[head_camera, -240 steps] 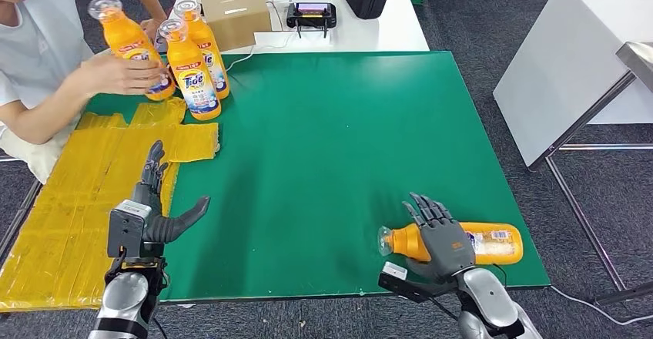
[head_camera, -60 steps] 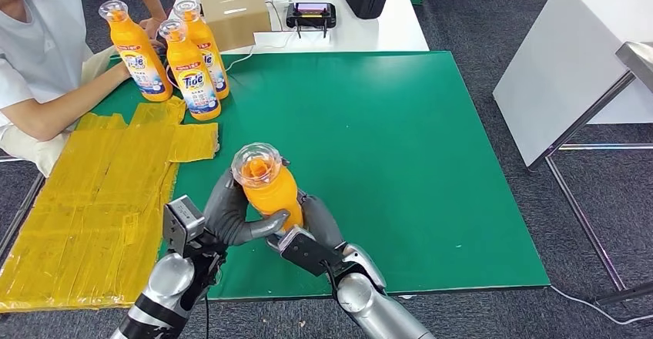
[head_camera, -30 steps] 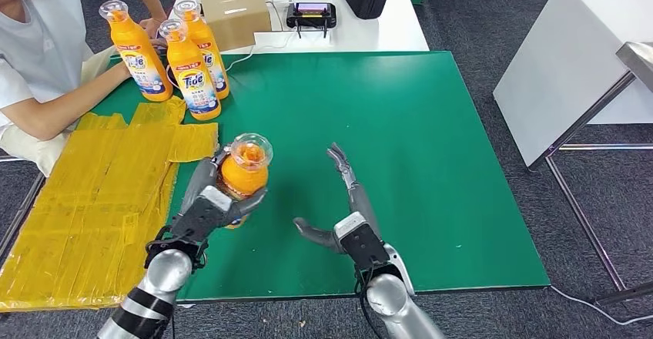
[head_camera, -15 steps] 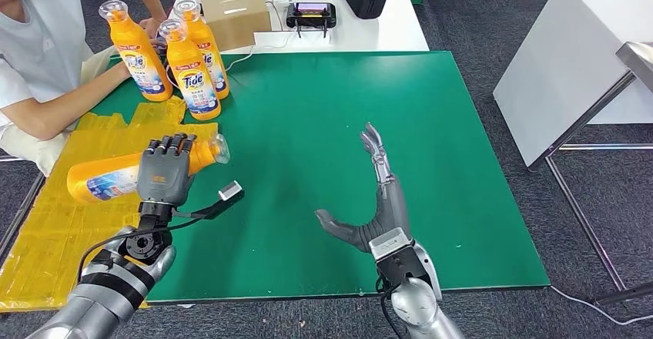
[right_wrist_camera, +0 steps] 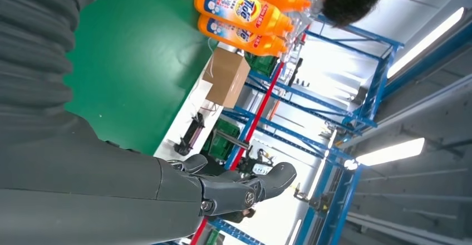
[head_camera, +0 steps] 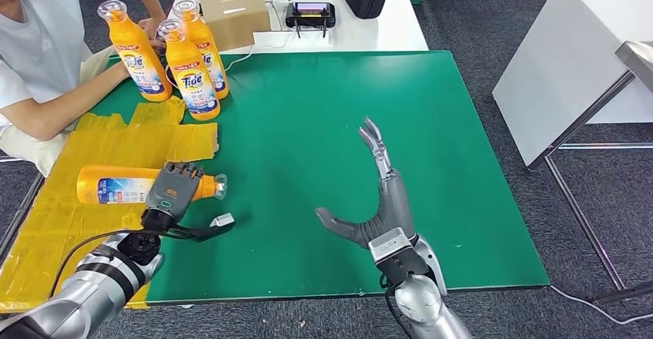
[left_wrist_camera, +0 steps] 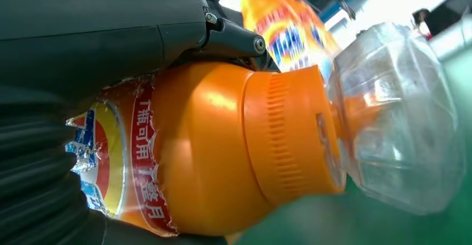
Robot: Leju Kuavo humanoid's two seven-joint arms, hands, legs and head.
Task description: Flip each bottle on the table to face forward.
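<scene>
Left hand (head_camera: 174, 188) gripping the orange plastic detergent bottle (head_camera: 127, 186), lying sideways over yellow taped mat (head_camera: 69, 223) at the green table's (head_camera: 308, 139) edge. Right hand (head_camera: 383, 200) spread wide, holding nothing.

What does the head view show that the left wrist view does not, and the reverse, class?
Head view alone: the right hand open above the green table, the cardboard box and a person's arm. Left wrist view alone: the ridges on the cap's orange collar and the label's print. Both: the left hand gripping the lying bottle, and a standing bottle beyond.
</scene>
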